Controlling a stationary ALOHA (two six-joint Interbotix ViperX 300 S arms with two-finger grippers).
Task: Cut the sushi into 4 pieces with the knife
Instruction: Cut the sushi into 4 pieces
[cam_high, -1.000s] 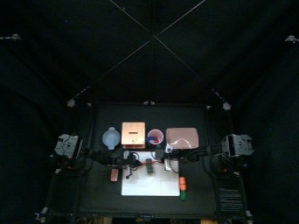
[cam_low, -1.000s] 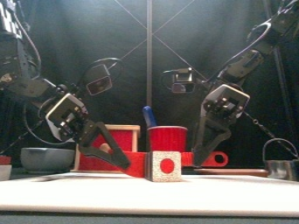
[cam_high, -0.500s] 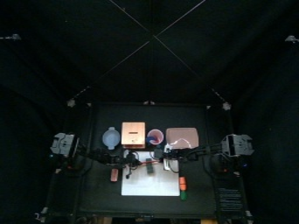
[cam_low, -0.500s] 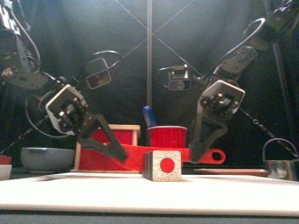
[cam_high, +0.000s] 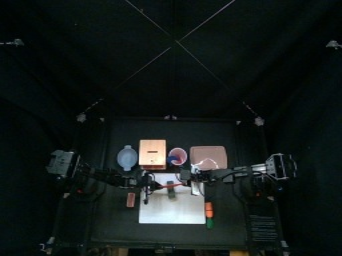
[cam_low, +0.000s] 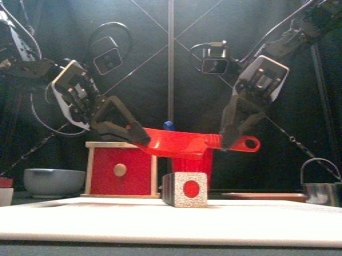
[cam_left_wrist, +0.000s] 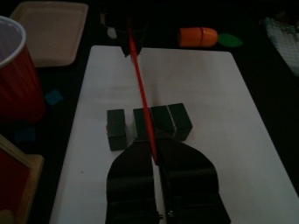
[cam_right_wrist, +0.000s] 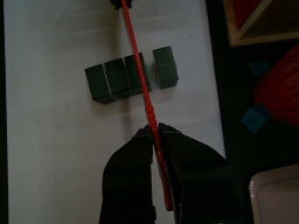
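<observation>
A red toy knife (cam_low: 187, 143) hangs level above the white cutting board (cam_left_wrist: 198, 87). My left gripper (cam_low: 138, 137) is shut on its blade end and my right gripper (cam_low: 230, 133) is shut on its handle end. Under it on the board lies the dark green sushi roll (cam_low: 189, 188), its end face toward the front. In the left wrist view the knife (cam_left_wrist: 138, 79) runs over the blocks (cam_left_wrist: 121, 127). In the right wrist view one block (cam_right_wrist: 166, 66) lies slightly apart from the others (cam_right_wrist: 111, 79), with the knife (cam_right_wrist: 135, 61) above the block next to it.
A wooden box with a red drawer front (cam_low: 118, 170) and a blue-grey bowl (cam_low: 54, 181) stand behind the board on the left. The red cup (cam_left_wrist: 10, 66) and pink tray (cam_high: 209, 156) are at the back. A metal pot (cam_low: 318, 182) is right; an orange toy (cam_left_wrist: 198, 36) lies beside the board.
Both arms have risen together, lifting the red knife from low down at the roll to well above it. The roll stays on the board.
</observation>
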